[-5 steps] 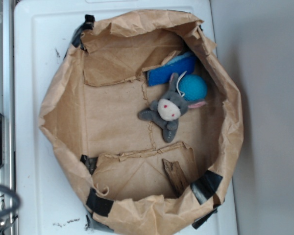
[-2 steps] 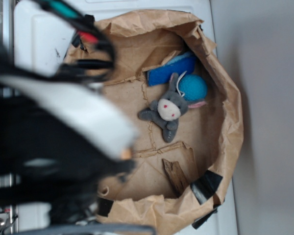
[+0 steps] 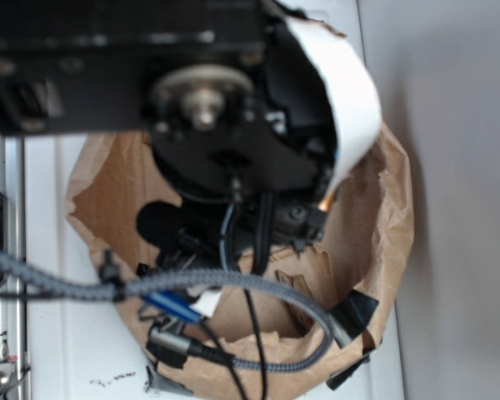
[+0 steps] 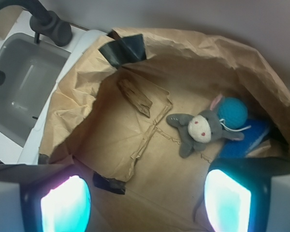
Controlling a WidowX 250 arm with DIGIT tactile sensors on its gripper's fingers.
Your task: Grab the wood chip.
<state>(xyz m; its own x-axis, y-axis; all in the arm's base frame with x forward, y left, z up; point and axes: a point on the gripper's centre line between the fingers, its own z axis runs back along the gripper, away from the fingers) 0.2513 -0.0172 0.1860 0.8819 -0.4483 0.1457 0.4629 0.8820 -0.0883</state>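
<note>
The wood chip (image 4: 134, 96), a dark brown jagged sliver, lies on a torn flap on the floor of the brown paper bag (image 4: 193, 53), near its far left wall. My gripper (image 4: 146, 203) hangs above the bag's near side, open, nothing between its glowing fingers (image 4: 65, 203). The chip is well ahead of the fingers and slightly left. In the exterior view my arm (image 3: 225, 125) and its cables cover most of the bag's inside, and the fingers are hidden there.
A grey plush donkey (image 4: 199, 128) lies right of the chip, with a blue ball (image 4: 232, 112) and a blue block (image 4: 249, 137) behind it. Black tape patches (image 4: 123, 48) hold the bag's walls. A grey sink (image 4: 24, 82) lies left of the bag.
My arm has swung in from the left and now hangs over the bag, hiding the donkey and ball in the exterior view. The objects in the bag have not moved.
</note>
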